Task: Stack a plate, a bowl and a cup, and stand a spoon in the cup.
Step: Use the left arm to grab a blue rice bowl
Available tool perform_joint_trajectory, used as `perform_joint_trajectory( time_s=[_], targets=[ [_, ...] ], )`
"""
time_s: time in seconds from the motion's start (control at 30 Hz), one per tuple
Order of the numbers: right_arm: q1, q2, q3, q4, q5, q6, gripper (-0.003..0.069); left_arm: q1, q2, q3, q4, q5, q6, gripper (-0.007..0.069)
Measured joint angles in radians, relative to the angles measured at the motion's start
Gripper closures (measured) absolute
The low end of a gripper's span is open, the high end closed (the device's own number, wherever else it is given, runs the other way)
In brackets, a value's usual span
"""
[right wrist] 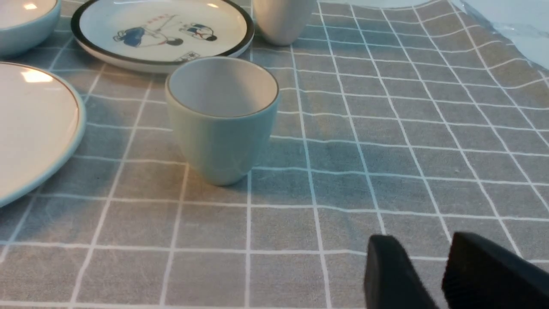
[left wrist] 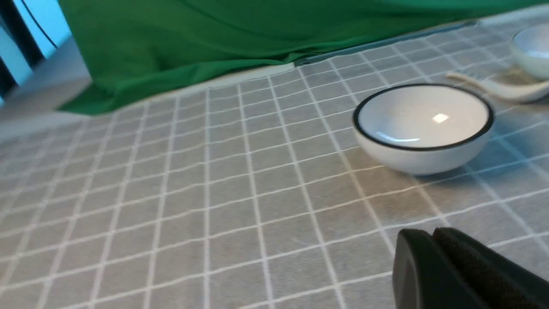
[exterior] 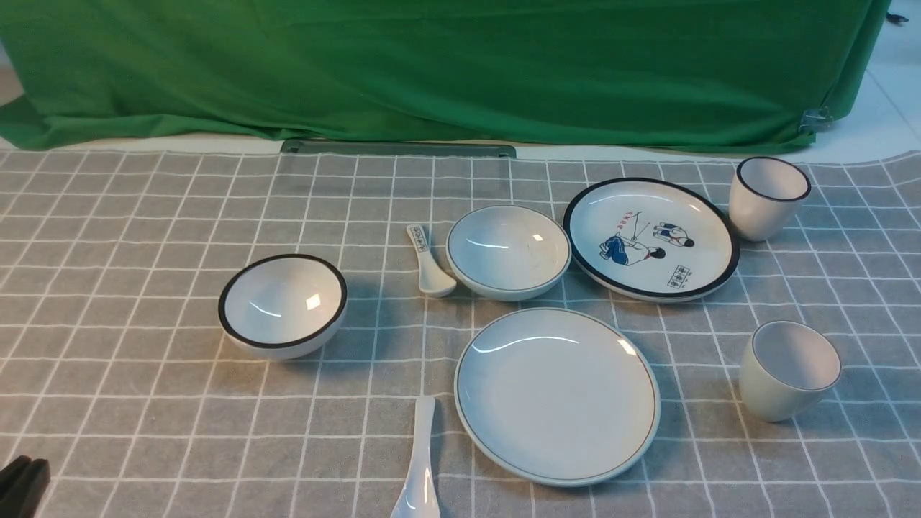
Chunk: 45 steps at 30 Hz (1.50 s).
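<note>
Shows the left pincer [left wrist: 433,235] pressed together, empty, well apart from the spoon [exterior: 419,467] and plate [exterior: 557,396]. Shows the right pincer [right wrist: 422,241] with fingers apart, empty, near the cup [right wrist: 222,120], not touching. Finds the bowl [exterior: 509,250] just behind the plate.

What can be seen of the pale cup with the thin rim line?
The cup is small, handleless, pale grey-white, seemingly glazed ceramic, with a thin dark rim line, narrowing toward its base. It stands upright and empty on the grey checked cloth, right of the plain plate and apart from it. Only the cloth touches it.
</note>
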Motion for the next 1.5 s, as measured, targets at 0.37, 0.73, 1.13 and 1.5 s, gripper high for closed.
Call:
perform_joint_trajectory(
  time_s=[0.37,0.73,1.13,1.5],
  targets=[
    [0.000,0.000,0.000,0.000,0.000,0.000,0.0417,0.000,0.000,0.000,0.034,-0.003,0.004,0.0607],
    [0.000,0.000,0.000,0.076,-0.122,0.124,0.0417,0.000,0.000,0.000,-0.202,-0.185,-0.048,0.0607],
    [0.000,0.000,0.000,0.268,-0.330,0.567,0.0417,0.000,0.000,0.000,-0.533,-0.745,-0.359,0.0607],
    [0.085,0.107,-0.254,0.273,0.014,0.283,0.0608,0.000,0.478,-0.784,-0.327,0.210,-0.363,0.0607]
  ],
)
